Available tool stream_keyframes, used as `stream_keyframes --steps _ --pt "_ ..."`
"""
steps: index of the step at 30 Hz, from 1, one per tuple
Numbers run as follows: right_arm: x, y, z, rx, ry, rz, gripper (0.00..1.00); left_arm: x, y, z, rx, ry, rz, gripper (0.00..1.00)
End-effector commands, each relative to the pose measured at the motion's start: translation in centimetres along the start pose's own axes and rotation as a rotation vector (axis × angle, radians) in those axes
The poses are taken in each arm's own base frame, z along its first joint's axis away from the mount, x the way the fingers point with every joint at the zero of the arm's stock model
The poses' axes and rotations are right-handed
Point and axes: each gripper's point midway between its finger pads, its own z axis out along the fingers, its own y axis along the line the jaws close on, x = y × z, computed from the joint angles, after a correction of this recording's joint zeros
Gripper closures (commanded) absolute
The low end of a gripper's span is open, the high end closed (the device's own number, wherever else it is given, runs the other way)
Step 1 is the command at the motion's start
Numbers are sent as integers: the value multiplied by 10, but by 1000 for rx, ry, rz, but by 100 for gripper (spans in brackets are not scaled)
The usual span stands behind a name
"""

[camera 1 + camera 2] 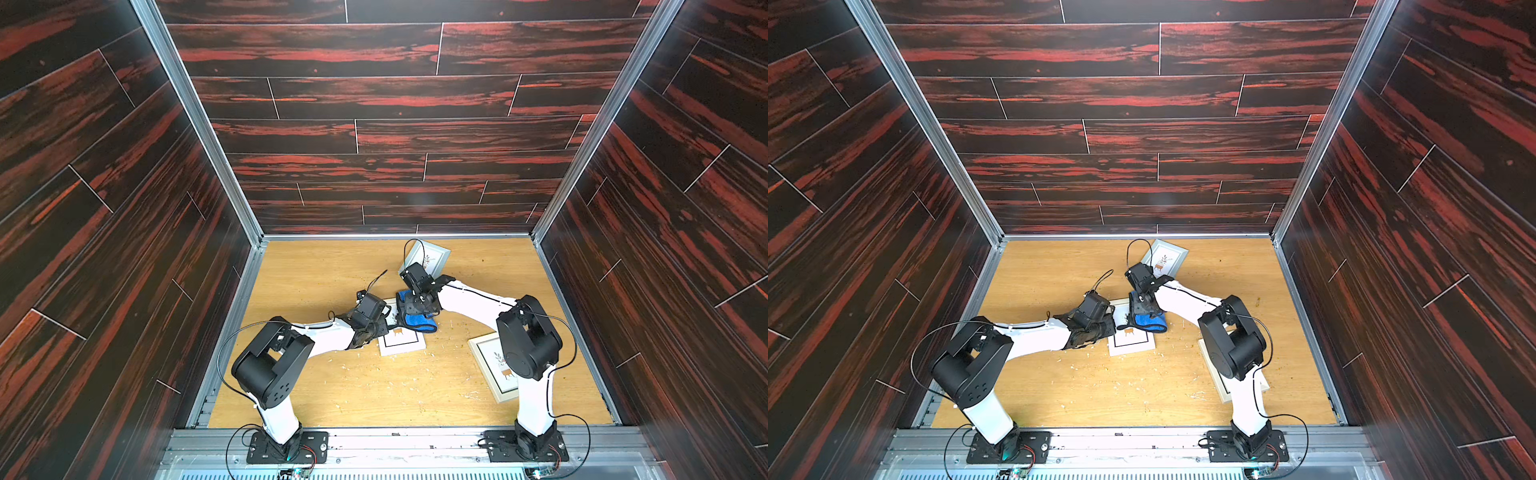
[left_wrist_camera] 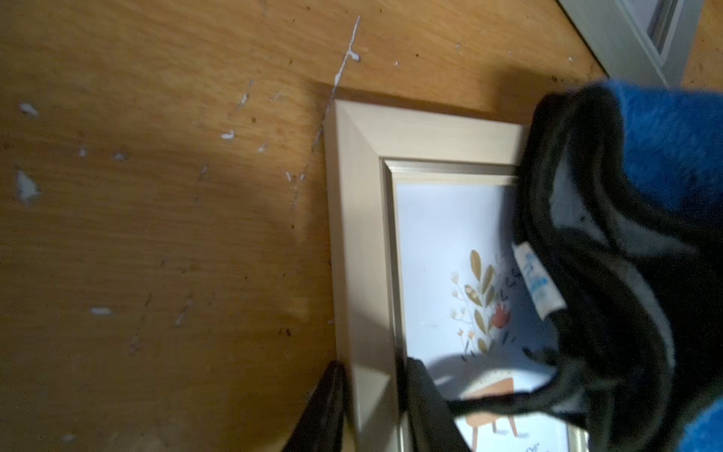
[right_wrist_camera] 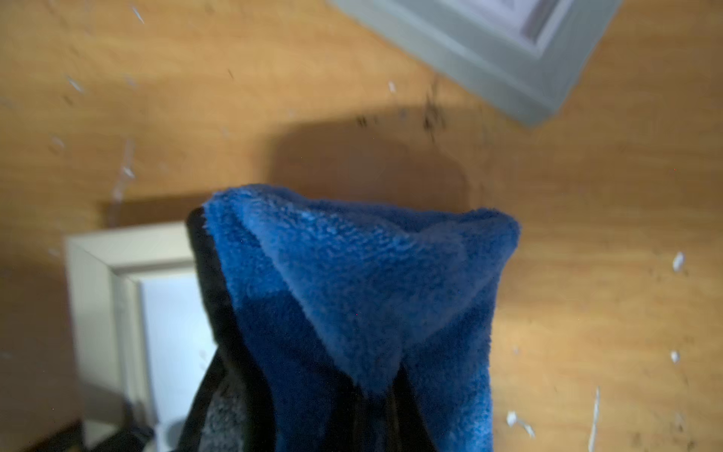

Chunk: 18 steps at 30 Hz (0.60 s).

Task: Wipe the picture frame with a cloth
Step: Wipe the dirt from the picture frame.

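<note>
The picture frame (image 1: 401, 343) (image 1: 1133, 343) with a pale wooden border lies flat mid-table. My left gripper (image 1: 384, 326) (image 2: 373, 368) is shut on its left border rail (image 2: 364, 235), one finger outside and one on the glass. The blue cloth (image 1: 419, 321) (image 1: 1152, 321) with black edging hangs bunched from my right gripper (image 1: 409, 309) (image 3: 375, 415), which is shut on it. The cloth (image 3: 371, 274) (image 2: 665, 156) rests over the frame's far right part, covering that corner. The picture's plant and stool print shows beside it.
A second grey frame (image 1: 432, 255) (image 3: 489, 51) lies near the back wall behind the right wrist. A third frame (image 1: 490, 361) (image 1: 1214, 374) lies at the right, partly under the right arm. White crumbs dot the wooden table (image 1: 332, 382). Dark walls enclose three sides.
</note>
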Motion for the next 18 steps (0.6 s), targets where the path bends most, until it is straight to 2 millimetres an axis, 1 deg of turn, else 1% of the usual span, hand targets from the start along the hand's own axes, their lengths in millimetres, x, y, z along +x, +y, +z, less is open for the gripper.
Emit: stream_keyframes --steps 1,2,4,5,7,9,10,11,12,15,16,17,18 --pt "33 -3 -17 -27 53 -21 100 30 22 0 -66 104 18 71" --pt "38 -3 -18 -38 58 -21 100 29 20 1 -60 104 20 71" --pt "31 -3 -17 -30 42 -26 100 31 20 4 -57 111 21 71" --pt "21 -2 -18 -14 23 -31 100 34 22 7 -63 124 21 71" --pt "1 -2 -13 23 -7 -33 100 34 21 8 -64 133 28 71" --pt "-13 -1 -8 33 -12 -21 100 33 21 5 -65 128 34 71" --pt "-14 0 -7 33 -10 -19 100 32 20 3 -65 127 38 71" --pt "-12 1 -6 22 -6 -16 100 33 22 2 -71 127 42 71" --pt "-5 3 -7 2 5 -16 100 34 25 2 -81 128 46 71" --pt "29 4 -12 -27 44 -37 100 35 28 3 -91 125 50 71" --pt "41 4 -15 -27 54 -47 100 34 27 2 -86 122 50 71" --pt "50 3 -17 -28 61 -53 100 34 26 3 -80 119 50 71" --pt "55 1 -19 -29 65 -50 100 28 20 -2 -51 94 45 71"
